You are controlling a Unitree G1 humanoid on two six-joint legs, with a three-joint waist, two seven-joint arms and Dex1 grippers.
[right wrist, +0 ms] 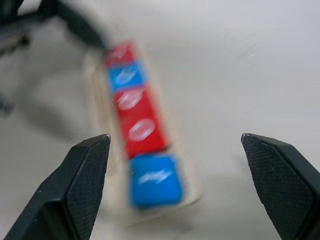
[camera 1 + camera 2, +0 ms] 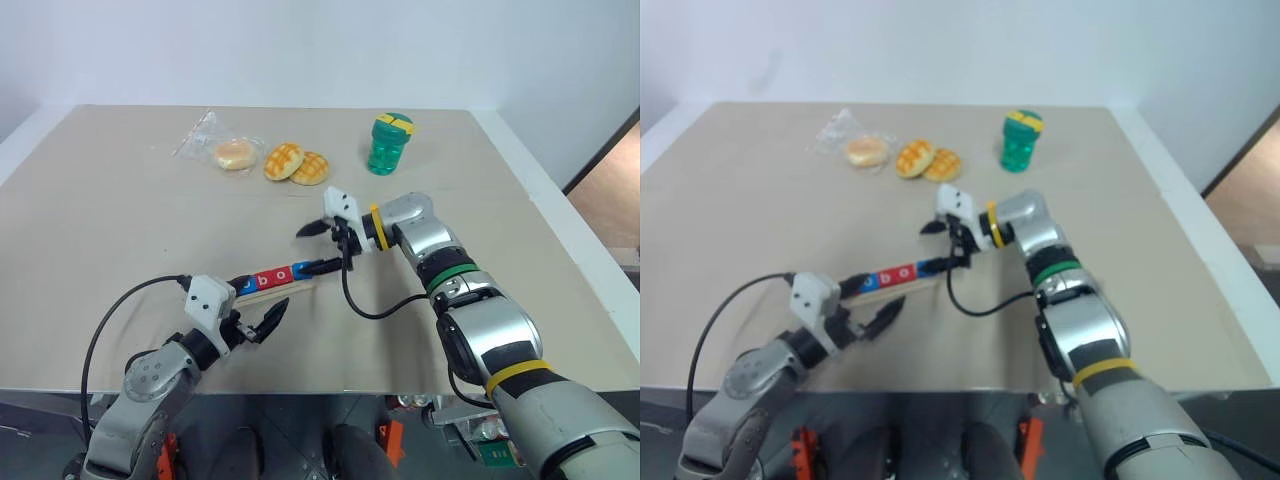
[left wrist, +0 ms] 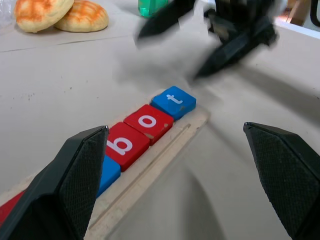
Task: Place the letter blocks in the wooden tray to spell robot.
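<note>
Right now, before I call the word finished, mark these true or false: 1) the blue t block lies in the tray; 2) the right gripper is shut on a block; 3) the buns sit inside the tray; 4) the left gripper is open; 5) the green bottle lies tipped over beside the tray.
1) True: the blue t block lies at the end of the wooden tray, next to the red o block.
2) False: the right gripper is open above the tray's end, holding nothing.
3) False: the buns sit on the table, far beyond the tray.
4) True: the left gripper is open and holds nothing.
5) False: the green bottle stands upright at the far side, near the buns.
</note>
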